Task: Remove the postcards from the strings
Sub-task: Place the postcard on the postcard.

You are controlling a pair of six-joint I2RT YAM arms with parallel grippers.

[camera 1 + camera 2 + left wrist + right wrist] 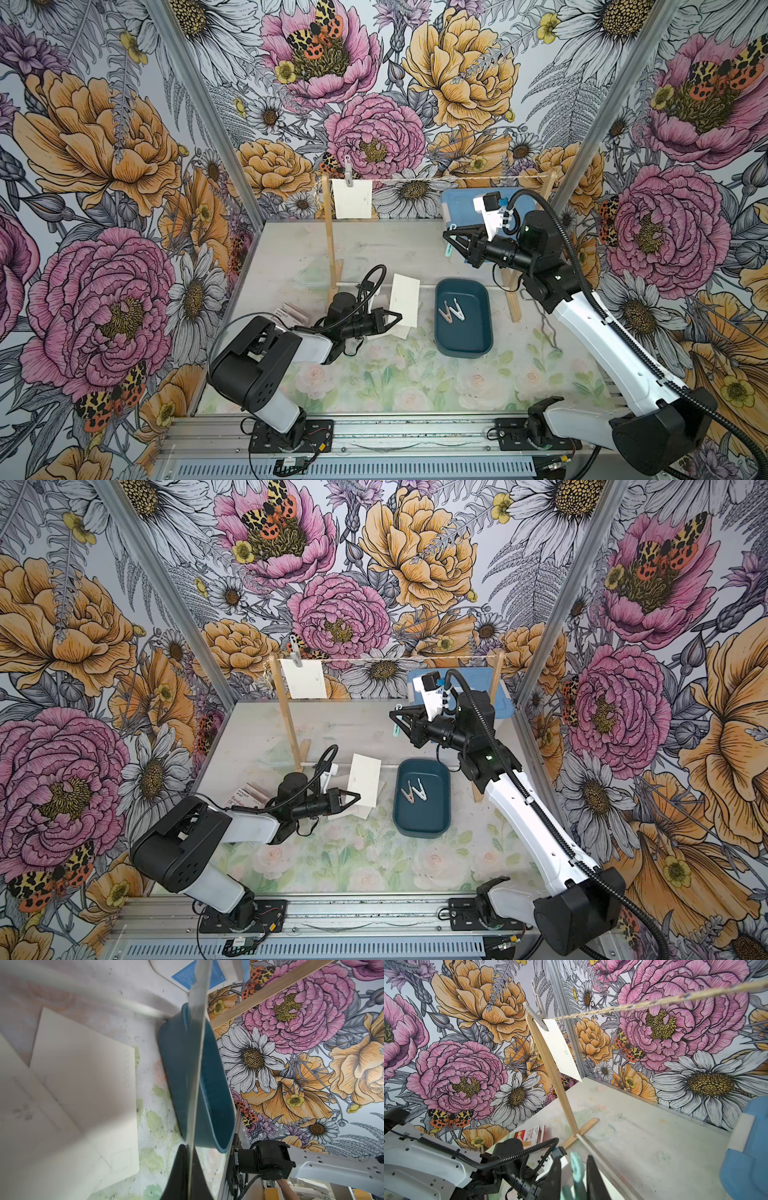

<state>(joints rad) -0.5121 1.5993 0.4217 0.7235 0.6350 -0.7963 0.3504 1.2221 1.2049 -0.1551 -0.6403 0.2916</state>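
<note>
One cream postcard [352, 198] hangs at the left end of the twine string [436, 178], clipped by a grey peg [348, 168]. The rest of the string is bare between the two wooden posts [330, 241]. My left gripper [398, 318] is low over the table and shut on another postcard [406, 297], which stands on edge; the left wrist view shows it edge-on [197, 1064] between the black fingers [180, 1167]. Two more postcards [83, 1076] lie flat on the table beside it. My right gripper [448, 241] hangs below the string, shut on a mint clothes peg [576, 1169].
A dark teal tray [482, 340] to the right of the left gripper holds two pegs [451, 311]. A blue lidded box [461, 203] stands at the back behind the right arm. A small red-and-white box [289, 316] lies left of the left wrist. The frame's base rail [424, 286] crosses the table.
</note>
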